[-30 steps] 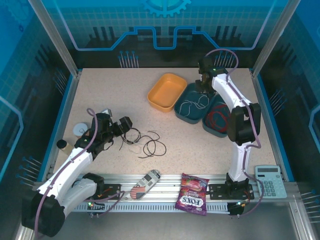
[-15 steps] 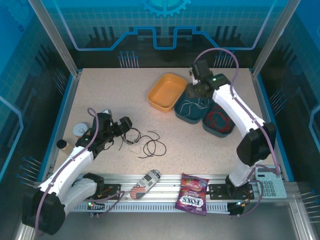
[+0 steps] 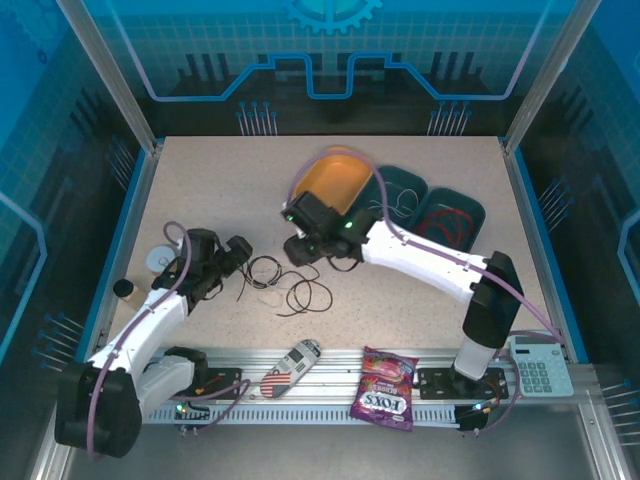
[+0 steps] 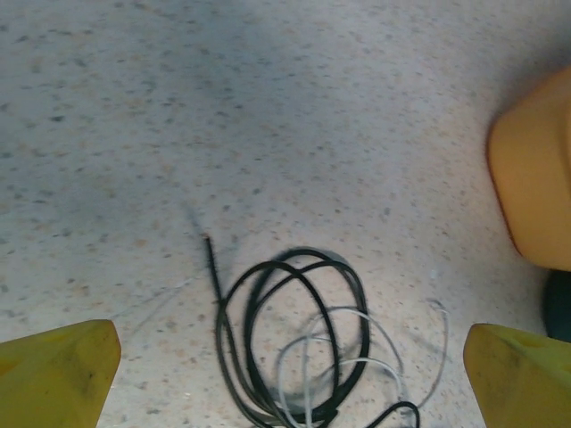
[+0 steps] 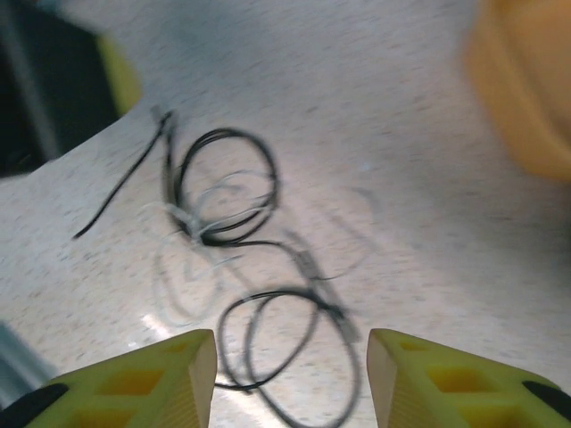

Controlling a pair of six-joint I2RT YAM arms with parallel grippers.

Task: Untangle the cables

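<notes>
Speckled beige stone-look tabletop (image 3: 430, 300) sits inside a blue-walled frame, with both arms reaching toward its middle. At the back lie three smooth rounded trays: an orange tray (image 3: 335, 178), then two dark teal ones, the nearer teal tray (image 3: 412, 182) holding a thin white cable (image 3: 398, 207) and the far teal tray (image 3: 470, 212) holding a coiled red cable (image 3: 452, 222). Along the near rail lie a crinkly purple candy bag (image 3: 385, 402) and a grey calculator (image 3: 540, 362). The black cable (image 3: 297, 287) lies loose on the bare table between the two grippers, wound into two rough round loops with a straight free end. In the left wrist view a pale hair-thin strand (image 4: 357, 312) seems to thread through one black coil, though it is too fine to be sure. The left gripper (image 4: 285, 374) hovers beside that coil, its yellow fingers spread wide, touching nothing. The right gripper (image 5: 290, 374) hangs over the loops, fingers likewise parted and empty.
</notes>
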